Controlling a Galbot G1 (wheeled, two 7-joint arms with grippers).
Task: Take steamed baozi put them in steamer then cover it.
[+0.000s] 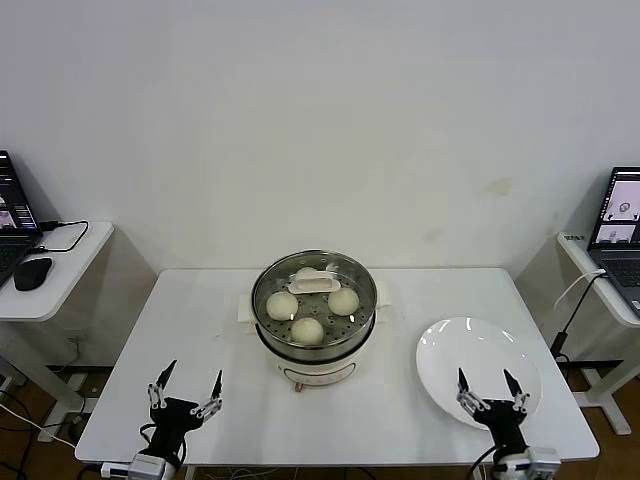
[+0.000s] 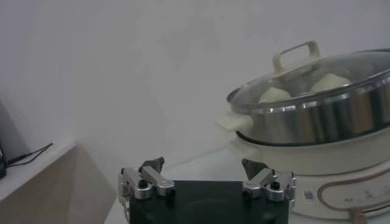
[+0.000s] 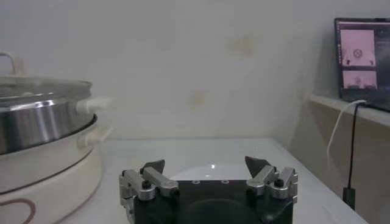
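The steamer (image 1: 315, 352) stands at the table's middle on its white base. A clear glass lid (image 1: 330, 318) with a cream handle (image 1: 312, 283) lies on it. Through the glass I see four steamed baozi (image 1: 282, 305) (image 1: 343, 300) (image 1: 307, 330) on the perforated tray. My left gripper (image 1: 195, 370) hovers open and empty near the front left edge, well apart from the pot. My right gripper (image 1: 484, 375) is open and empty over the near edge of the white plate (image 1: 450, 350). In the left wrist view the left gripper (image 2: 202, 161) faces the covered steamer (image 2: 317, 119) with baozi (image 2: 275, 94) inside.
The plate (image 3: 213, 170) lies bare just beyond the right gripper (image 3: 205, 161), with the steamer (image 3: 36, 115) off to one side. Side desks flank the table: a laptop and mouse (image 1: 32, 272) at left, a laptop (image 1: 622, 215) with a hanging cable at right.
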